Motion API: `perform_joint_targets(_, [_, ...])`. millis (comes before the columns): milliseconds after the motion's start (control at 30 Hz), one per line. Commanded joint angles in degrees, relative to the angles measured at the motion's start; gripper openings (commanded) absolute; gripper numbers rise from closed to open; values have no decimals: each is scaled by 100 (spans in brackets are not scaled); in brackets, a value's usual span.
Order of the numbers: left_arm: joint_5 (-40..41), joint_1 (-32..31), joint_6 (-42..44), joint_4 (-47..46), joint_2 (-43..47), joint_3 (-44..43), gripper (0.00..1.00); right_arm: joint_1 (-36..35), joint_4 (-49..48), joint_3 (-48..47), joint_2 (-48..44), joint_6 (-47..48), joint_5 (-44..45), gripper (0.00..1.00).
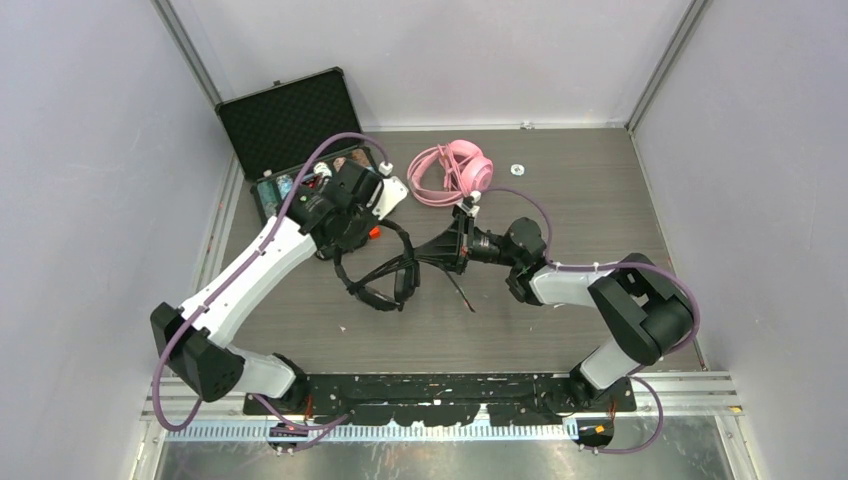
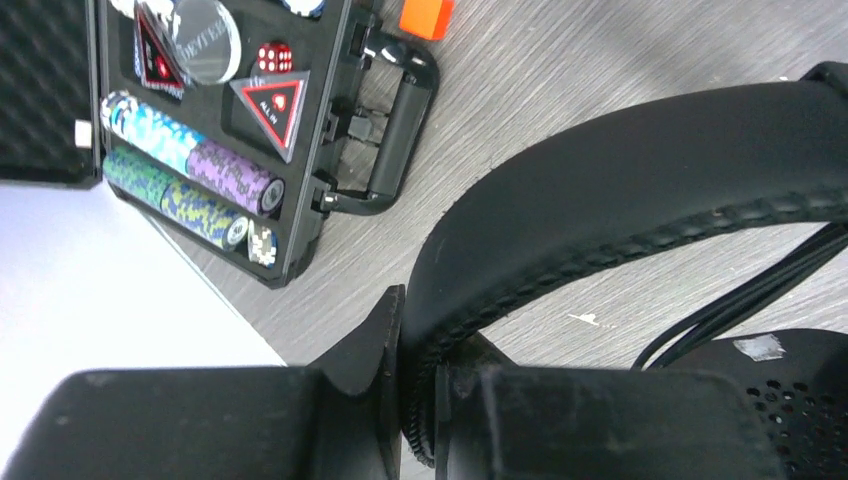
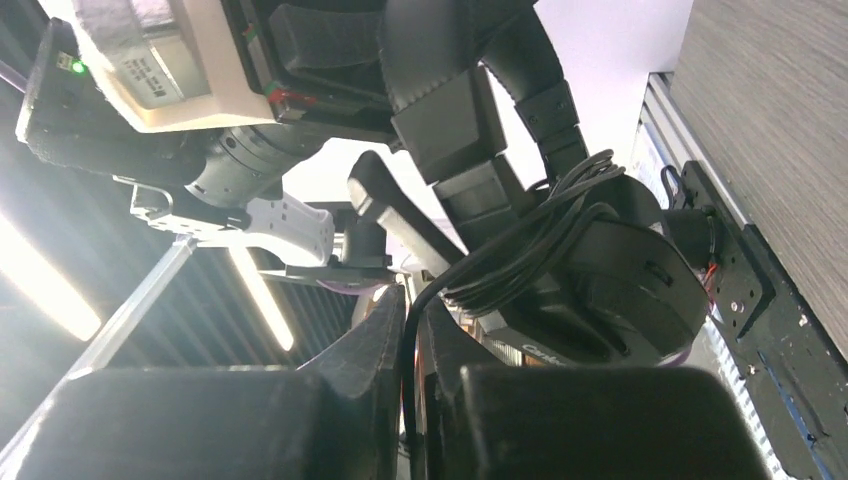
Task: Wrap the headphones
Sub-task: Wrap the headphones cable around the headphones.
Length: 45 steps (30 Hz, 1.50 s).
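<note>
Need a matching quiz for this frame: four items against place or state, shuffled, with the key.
Items:
1. black headset
2. pink headset
3. case
4. right gripper

Place or state:
A. open, at the table's far left
B. band clamped in the left gripper
C. lying loose at the far middle of the table
D. shut on the black cable

Pairs: 1-B, 2-C, 3-A, 4-D
</note>
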State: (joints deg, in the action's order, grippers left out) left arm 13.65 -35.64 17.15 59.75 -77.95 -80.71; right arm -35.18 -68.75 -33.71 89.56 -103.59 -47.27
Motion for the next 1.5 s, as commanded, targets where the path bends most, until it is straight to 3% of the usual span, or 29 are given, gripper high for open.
perform_joint_targets(0, [1046, 56, -893, 438, -219, -161, 0, 1, -701, -131, -111, -39, 310, 15])
perform_joint_targets(567, [875, 52, -2571, -56, 86, 145, 0, -34, 1254, -642, -751, 997, 1044, 18])
perform_joint_targets(833, [1019, 58, -3337, -603, 286, 500, 0, -273, 3637, -1205, -1327, 2328, 1730, 16])
perform_joint_targets(1033, [1172, 58, -4152, -899, 429, 566, 0, -725, 5492, -1832, -1650, 3337, 2766, 19])
perform_joint_targets(1233, [1041, 76, -4824, -1091, 488, 591, 0, -1254, 6376, -2190, -1831, 3924, 3881, 20])
perform_joint_targets(1467, [1041, 96, -5228, -1382, 803, 742, 0, -1604, 7069, -2595, -1771, 4404, 4370, 13])
